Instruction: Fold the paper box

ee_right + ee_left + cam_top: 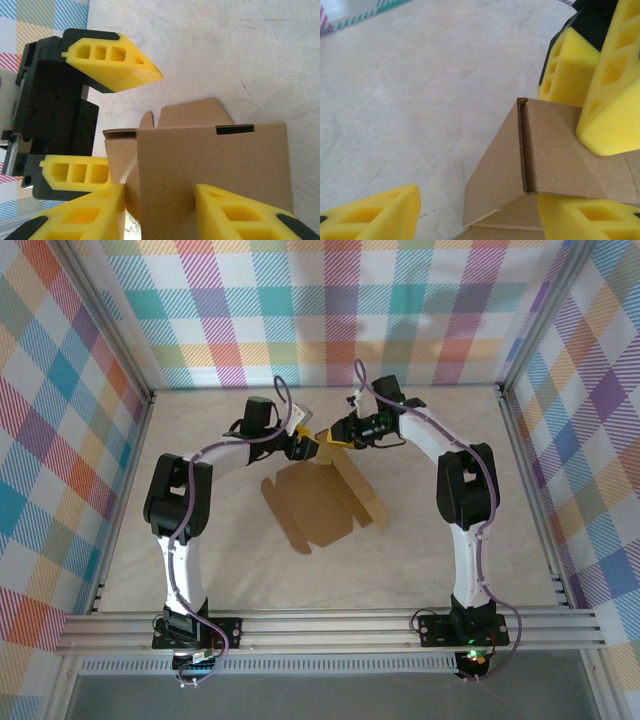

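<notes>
The paper box is a brown cardboard sheet lying partly folded in the middle of the table, with its far right wall raised. My right gripper holds that raised wall from above, its yellow pads pressed on both faces, so it is shut on the box. My left gripper is at the wall's left end and stands open. In the left wrist view the folded corner flap lies between its fingers, close to the right one and well apart from the left one.
The beige table top is ringed by an aluminium frame and plaid cloth walls. The two grippers are close together over the box's far edge. The right gripper's fingers appear in the left wrist view.
</notes>
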You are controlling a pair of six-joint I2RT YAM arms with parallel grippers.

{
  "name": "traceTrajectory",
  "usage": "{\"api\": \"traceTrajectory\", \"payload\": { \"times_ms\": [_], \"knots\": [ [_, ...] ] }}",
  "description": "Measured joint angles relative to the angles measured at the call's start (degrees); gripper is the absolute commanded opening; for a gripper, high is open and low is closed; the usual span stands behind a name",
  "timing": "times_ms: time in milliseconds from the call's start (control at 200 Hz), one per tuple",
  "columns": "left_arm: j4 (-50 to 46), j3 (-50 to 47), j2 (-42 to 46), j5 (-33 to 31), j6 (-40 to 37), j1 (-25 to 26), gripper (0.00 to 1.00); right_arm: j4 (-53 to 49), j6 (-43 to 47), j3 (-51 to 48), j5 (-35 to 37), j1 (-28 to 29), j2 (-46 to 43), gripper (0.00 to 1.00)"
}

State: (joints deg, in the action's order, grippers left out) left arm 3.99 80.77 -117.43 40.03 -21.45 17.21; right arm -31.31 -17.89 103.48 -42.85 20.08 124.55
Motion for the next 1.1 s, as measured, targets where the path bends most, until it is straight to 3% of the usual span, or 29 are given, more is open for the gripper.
{"api": "traceTrajectory", "payload": {
  "times_ms": [545,605,745,940,1100],
  "knots": [
    [-5.8,2.2,-4.1,0.8,-4.1,1.5,0.38,-0.4,0.0,-0.3,-1.8,0.3,0.0,0.39],
    [-5.8,2.2,-4.1,0.4,-4.1,1.8,0.31,-0.4,0.0,-0.3,-1.9,0.3,0.1,0.39],
    [-5.7,2.2,-4.1,-0.6,-3.8,2.3,0.25,-0.3,-0.1,-0.4,-2.3,0.2,0.1,0.39],
    [-1.9,-0.2,-3.2,-2.0,-3.0,2.6,0.11,2.1,-1.1,-1.7,-3.1,0.0,0.1,0.39],
    [2.4,-3.7,-1.6,-4.5,-1.9,3.2,0.06,5.0,-2.2,-3.4,-4.2,-0.1,-0.3,0.39]
  ]
}}
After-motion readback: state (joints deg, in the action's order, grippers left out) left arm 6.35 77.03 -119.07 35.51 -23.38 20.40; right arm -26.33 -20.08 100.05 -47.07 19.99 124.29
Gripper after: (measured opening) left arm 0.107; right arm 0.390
